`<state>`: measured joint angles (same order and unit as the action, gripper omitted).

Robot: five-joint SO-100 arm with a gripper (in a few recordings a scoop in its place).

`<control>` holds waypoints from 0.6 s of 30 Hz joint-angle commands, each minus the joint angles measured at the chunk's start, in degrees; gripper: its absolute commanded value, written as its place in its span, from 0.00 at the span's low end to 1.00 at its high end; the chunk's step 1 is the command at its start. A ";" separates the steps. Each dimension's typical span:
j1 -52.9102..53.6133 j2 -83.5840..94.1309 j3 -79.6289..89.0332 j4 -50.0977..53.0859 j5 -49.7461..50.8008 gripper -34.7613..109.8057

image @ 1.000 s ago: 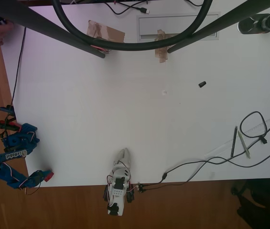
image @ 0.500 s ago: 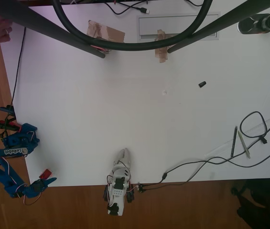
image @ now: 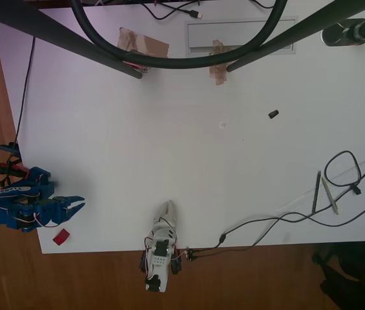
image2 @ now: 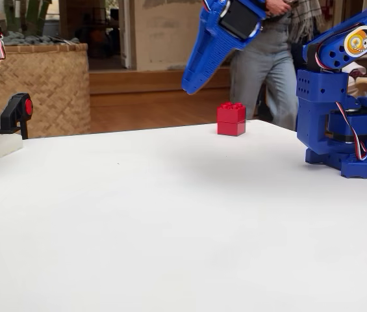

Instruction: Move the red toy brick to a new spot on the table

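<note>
Down near the table's (image: 169,129) lower-left corner in the overhead view, the red toy brick (image: 61,237) sits free on the surface. At its 12 o'clock, apart from it, the blue arm (image: 14,208) lies stretched rightward, tool (image: 77,203) empty with jaws slightly parted.

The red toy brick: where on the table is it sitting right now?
In the overhead view the red toy brick lies near the table's bottom-left corner, just below the blue gripper and apart from it.
</note>
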<state>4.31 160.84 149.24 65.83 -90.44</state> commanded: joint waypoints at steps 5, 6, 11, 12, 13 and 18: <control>-9.40 19.86 20.74 3.52 0.00 0.24; -9.23 23.03 23.82 4.39 -0.09 0.24; -10.11 30.59 30.23 8.09 3.87 0.24; -10.37 30.59 31.03 7.73 4.04 0.24; -10.37 30.59 31.73 7.21 4.92 0.24; -9.14 30.59 33.93 5.98 5.36 0.25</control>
<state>-5.01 189.67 182.02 72.51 -86.13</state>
